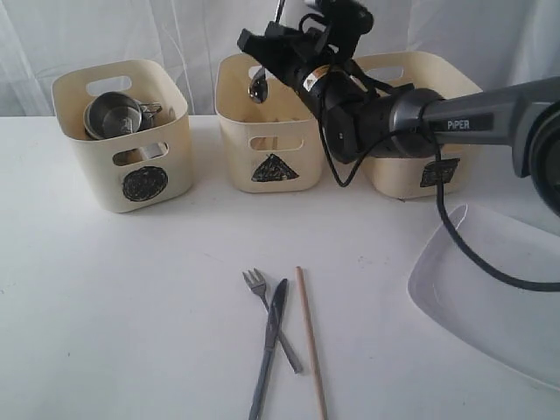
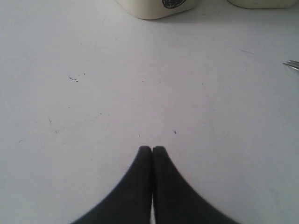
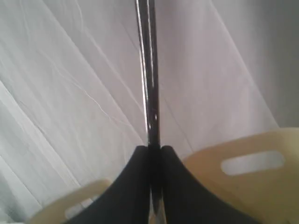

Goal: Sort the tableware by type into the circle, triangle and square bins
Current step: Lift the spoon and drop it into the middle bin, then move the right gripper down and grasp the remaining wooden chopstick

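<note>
My right gripper [image 1: 273, 45] hovers above the triangle bin [image 1: 229, 131], shut on a steel spoon [image 1: 258, 87] that hangs bowl-down over the bin's opening. In the right wrist view the spoon's handle [image 3: 148, 70] sticks out from between the closed fingers of that gripper [image 3: 154, 148]. The circle bin [image 1: 87, 162] on the left holds steel mugs [image 1: 114, 114]. The square bin [image 1: 394, 179] stands behind the right arm. A fork [image 1: 267, 311], a knife [image 1: 265, 359] and a wooden chopstick [image 1: 311, 341] lie at the table's front. My left gripper [image 2: 152, 149] is shut and empty above bare table.
A large white plate [image 1: 490, 289] lies at the right edge of the table, under the right arm's cable. The left wrist view shows the circle bin's base [image 2: 140, 8], another bin's base [image 2: 261, 3] and the fork's tines [image 2: 292, 64]. White curtains hang behind the bins.
</note>
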